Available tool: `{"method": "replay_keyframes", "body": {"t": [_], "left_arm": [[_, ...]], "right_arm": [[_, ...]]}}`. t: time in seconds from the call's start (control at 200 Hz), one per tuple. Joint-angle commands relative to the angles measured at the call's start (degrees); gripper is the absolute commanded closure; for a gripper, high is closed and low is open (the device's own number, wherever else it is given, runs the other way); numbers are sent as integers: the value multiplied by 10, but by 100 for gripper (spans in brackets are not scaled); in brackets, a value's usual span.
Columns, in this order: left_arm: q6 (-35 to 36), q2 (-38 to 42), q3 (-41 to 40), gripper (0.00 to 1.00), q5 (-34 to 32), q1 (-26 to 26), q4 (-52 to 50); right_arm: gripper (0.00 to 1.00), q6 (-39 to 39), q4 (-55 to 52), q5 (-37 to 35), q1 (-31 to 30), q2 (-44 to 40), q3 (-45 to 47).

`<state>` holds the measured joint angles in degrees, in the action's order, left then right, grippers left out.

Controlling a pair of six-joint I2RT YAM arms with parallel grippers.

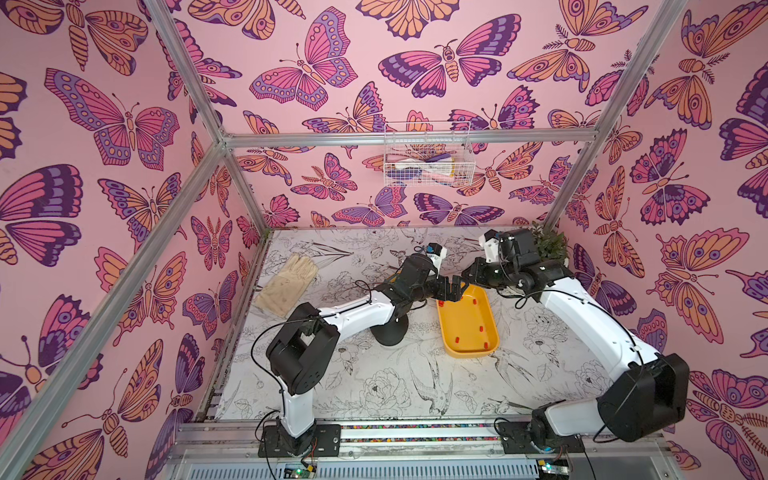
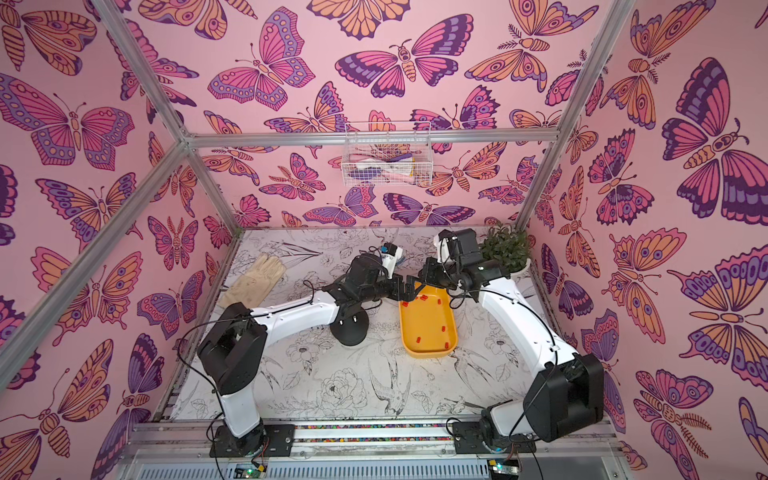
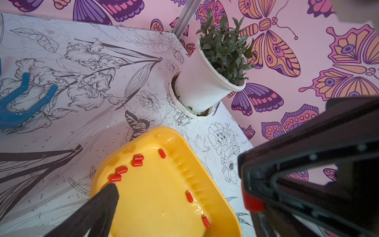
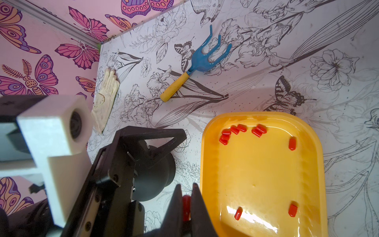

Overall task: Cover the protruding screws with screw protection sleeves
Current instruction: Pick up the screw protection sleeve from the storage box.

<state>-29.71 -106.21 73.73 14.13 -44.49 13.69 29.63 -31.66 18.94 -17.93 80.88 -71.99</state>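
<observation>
right fingers [image 4: 176, 207] pinching 1 sleeve [image 4: 186, 204], yellow tray [image 4: 264, 176]

We've got the tray [image 1: 465, 320] right of centre on the surface [image 1: 374, 395], with loose sleeves [image 4: 260, 129] lying in it, mostly at its far end. The dome [image 1: 390, 332] sits just left of the tray, partly under the left arm [image 1: 357, 311]. The rake [image 4: 196, 63] lies behind them, glove [image 1: 286, 286] over at the far left, potted plant [image 1: 550, 245] in the back right corner. A wire basket [image 1: 426, 156] hangs on the back wall.
</observation>
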Motion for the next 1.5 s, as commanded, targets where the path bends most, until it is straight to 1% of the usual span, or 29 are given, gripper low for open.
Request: {"method": "replay_keyframes", "body": {"t": [0.0, 0.997, 1.497], "left_arm": [[-5, -12, 8, 1, -3, 8, 13], [-8, -10, 1, 1, 1, 10, 18], [-23, 21, -51, 1, 9, -4, 31]], "right_arm": [[89, 2, -2, 7, 3, -17, 6], [90, 2, 2, 4, 4, -18, 11], [90, 2, 8, -7, 4, -23, 13]]}}
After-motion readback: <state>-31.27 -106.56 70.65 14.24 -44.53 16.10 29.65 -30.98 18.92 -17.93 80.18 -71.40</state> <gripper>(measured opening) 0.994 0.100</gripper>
